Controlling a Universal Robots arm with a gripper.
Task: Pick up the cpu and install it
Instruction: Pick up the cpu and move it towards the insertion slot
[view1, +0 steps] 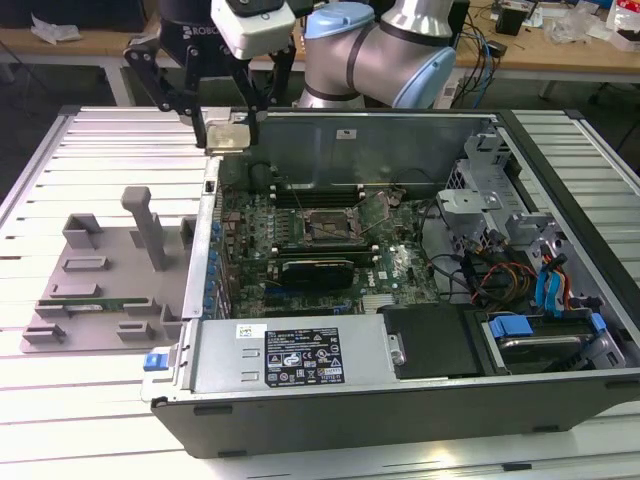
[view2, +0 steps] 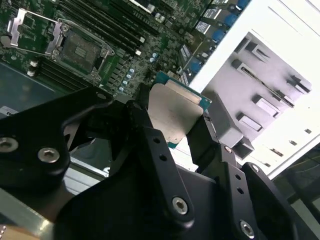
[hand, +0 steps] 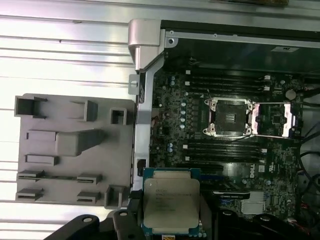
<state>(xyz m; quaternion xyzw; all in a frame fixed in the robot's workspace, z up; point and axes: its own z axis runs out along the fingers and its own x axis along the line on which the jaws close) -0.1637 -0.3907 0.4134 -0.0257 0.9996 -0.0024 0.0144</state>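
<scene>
My gripper (view1: 228, 128) is shut on the cpu (view1: 226, 134), a flat square chip with a silver top, clamped by two opposite edges. It hangs above the back corner of the open computer case (view1: 400, 400) on the exterior view's left. Both wrist views show the cpu (view2: 175, 112) (hand: 170, 199) clamped between the black fingers (view2: 142, 127). The open socket (view1: 325, 228) (hand: 229, 116) (view2: 80, 47) lies on the green motherboard with its metal frame flipped up, well apart from the chip.
A grey plastic tray (view1: 100, 280) (hand: 65, 150) with blocks and an upright post sits on the slatted table (view1: 90, 150) beside the case. Inside the case are a black graphics card (view1: 318, 268), a power supply (view1: 290, 352) and cables by the drive bay (view1: 540, 290).
</scene>
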